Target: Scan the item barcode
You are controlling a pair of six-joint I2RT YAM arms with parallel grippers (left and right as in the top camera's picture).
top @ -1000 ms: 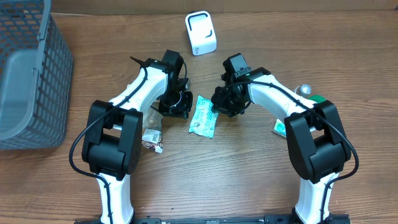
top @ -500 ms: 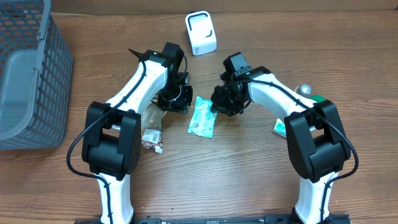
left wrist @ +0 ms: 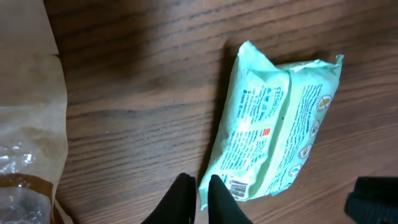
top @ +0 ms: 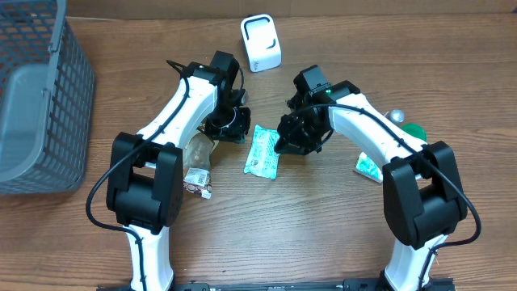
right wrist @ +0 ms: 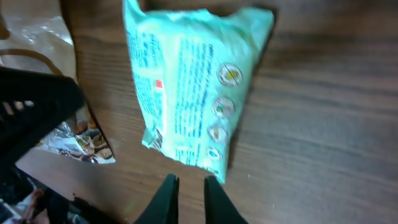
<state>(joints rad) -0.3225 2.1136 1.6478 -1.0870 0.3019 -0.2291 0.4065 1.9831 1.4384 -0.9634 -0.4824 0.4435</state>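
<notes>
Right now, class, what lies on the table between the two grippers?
A pale green packet lies flat between the left gripper and the right gripper, as the overhead view shows.

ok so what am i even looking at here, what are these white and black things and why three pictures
These are two robot arms, each ending in a two-finger gripper. The wide picture comes from a fixed camera above the table. The other two come from small cameras on each wrist, looking down past that arm's own fingers.

Between the arms lies a mint-green packet, with its barcode facing up. The left gripper and right gripper hover by it, both practically shut and holding nothing.

Also on the table are a white device, probably the scanner, a grey basket, a clear bag and a small snack packet.
</notes>
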